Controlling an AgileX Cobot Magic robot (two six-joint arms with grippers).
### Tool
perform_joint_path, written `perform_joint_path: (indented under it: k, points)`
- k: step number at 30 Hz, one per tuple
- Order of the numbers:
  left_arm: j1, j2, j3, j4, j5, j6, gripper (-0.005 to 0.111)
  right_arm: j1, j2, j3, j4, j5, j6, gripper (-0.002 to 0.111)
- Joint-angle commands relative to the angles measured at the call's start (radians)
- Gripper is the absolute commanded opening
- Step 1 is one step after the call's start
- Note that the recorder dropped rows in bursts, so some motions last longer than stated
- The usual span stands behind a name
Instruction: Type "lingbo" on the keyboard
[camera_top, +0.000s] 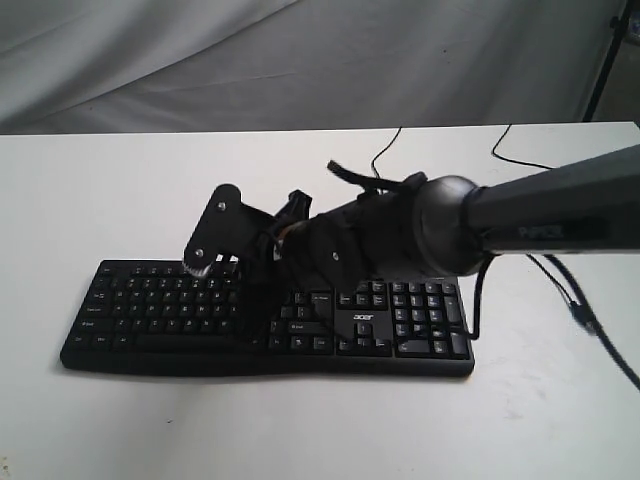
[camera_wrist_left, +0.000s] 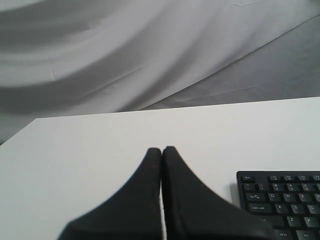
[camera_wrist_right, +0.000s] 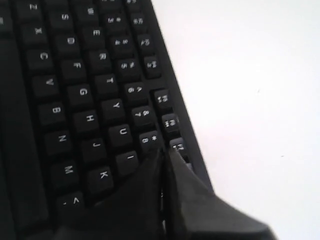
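Observation:
The black keyboard (camera_top: 180, 305) lies flat across the middle of the white table, its "acer" logo toward the right half. My right gripper (camera_top: 200, 264) reaches across from the right and is shut, empty, with its tips low over the upper key rows left of centre. In the right wrist view the shut right gripper (camera_wrist_right: 164, 153) points at the number row, just beside the 8 key (camera_wrist_right: 148, 138) and the I key (camera_wrist_right: 129, 159); whether it touches a key I cannot tell. My left gripper (camera_wrist_left: 161, 149) is shut over bare table, left of the keyboard's (camera_wrist_left: 280, 197) top-left corner.
The keyboard's thin black cable (camera_top: 385, 150) runs off the back of the table (camera_top: 100, 190). Another black cable (camera_top: 578, 305) trails over the table's right side. A grey cloth backdrop (camera_top: 300, 60) hangs behind, with a dark stand leg (camera_top: 603, 65) at the far right.

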Motion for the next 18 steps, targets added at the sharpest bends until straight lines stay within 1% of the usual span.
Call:
perform_joint_path:
  k: [1,4,7,9,12,18]
  points:
    - [-0.004,0.003,0.005,-0.001,-0.004,-0.003,0.001,-0.003,-0.124,0.043,-0.005,0.025,-0.006,0.000]
    - [-0.004,0.003,0.005,-0.001,-0.004,-0.003,0.001,-0.003,-0.322,0.208,0.028,-0.002,-0.006,0.000]
    - [-0.004,0.003,0.005,-0.001,-0.004,-0.003,0.001,-0.003,-0.477,0.318,0.051,-0.002,-0.006,0.000]
    - [-0.004,0.003,0.005,-0.001,-0.004,-0.003,0.001,-0.003,-0.654,0.429,0.054,-0.030,0.002,0.000]
    - [-0.004,0.003,0.005,-0.001,-0.004,-0.003,0.001,-0.003,-0.854,0.557,0.054,-0.074,0.008,0.000]
    - [-0.004,0.003,0.005,-0.001,-0.004,-0.003,0.001,-0.003,-1.182,0.722,0.054,-0.066,0.008,0.000]
